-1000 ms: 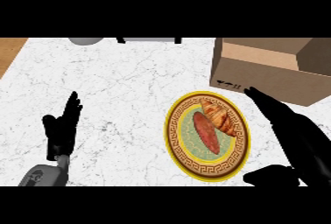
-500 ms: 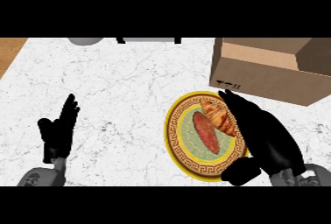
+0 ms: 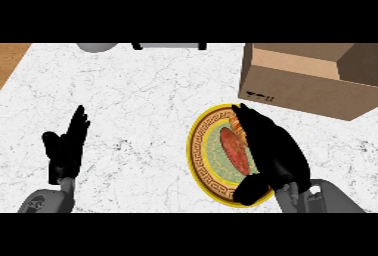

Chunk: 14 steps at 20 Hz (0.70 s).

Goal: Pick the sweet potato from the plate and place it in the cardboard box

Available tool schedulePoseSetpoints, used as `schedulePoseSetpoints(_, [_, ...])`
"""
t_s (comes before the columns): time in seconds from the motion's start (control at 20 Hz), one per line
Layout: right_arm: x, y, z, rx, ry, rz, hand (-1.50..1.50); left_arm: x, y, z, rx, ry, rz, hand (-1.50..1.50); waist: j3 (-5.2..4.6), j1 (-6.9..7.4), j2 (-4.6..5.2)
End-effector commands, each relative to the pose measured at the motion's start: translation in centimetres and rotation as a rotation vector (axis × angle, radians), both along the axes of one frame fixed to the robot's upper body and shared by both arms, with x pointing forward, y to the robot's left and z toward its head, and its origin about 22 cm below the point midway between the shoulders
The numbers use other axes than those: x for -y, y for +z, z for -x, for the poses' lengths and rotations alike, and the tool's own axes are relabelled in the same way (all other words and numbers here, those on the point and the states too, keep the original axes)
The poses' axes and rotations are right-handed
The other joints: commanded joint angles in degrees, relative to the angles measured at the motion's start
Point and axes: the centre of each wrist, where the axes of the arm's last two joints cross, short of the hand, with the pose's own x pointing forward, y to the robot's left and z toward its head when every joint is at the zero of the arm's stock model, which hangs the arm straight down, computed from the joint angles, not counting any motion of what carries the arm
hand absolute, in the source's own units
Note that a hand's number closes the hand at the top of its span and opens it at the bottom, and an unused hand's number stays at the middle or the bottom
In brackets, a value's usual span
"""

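A reddish-orange sweet potato lies lengthwise on a round plate with a yellow patterned rim, right of the counter's middle. My right hand hovers over the plate's right half with straight fingers pointing away from me; it covers most of the croissant beside the potato, and the thumb sticks out over the plate's near rim. The open cardboard box stands at the back right, just beyond the plate. At the left, my left hand rests open with fingers up, far from the plate.
White marble counter with a wooden strip at the far left corner. A grey round object and a dark-framed object sit at the back edge.
My right hand has slid left from the plate's right side to over the plate and now hides most of the croissant. The left hand has barely moved.
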Motion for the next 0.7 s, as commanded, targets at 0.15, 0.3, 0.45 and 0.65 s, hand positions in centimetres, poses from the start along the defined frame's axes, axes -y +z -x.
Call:
schedulePoseSetpoints(0.15, [-2.3,0.0,-2.6,-0.088,-0.115,0.098,-1.50,1.1,0.5,0.0,0.005,-0.012,0.011,0.00,0.02,0.46,0.04])
schedulePoseSetpoints(0.3, [-2.9,-1.1,-0.4,-0.062,-0.143,0.089,-1.50,-1.1,0.4,0.5,0.010,-0.010,-0.003,0.00,0.01,-0.17,-0.05])
schedulePoseSetpoints(0.45, [-3.2,-0.8,-1.7,-0.097,-0.129,0.095,-1.50,1.3,0.3,-0.7,-0.006,0.015,-0.005,0.00,0.02,-0.27,0.04])
schedulePoseSetpoints(0.65, [-3.1,-1.4,-3.8,-0.103,-0.146,0.113,-1.50,0.1,-1.0,0.0,0.023,0.016,-0.002,0.00,-0.01,-0.06,0.15])
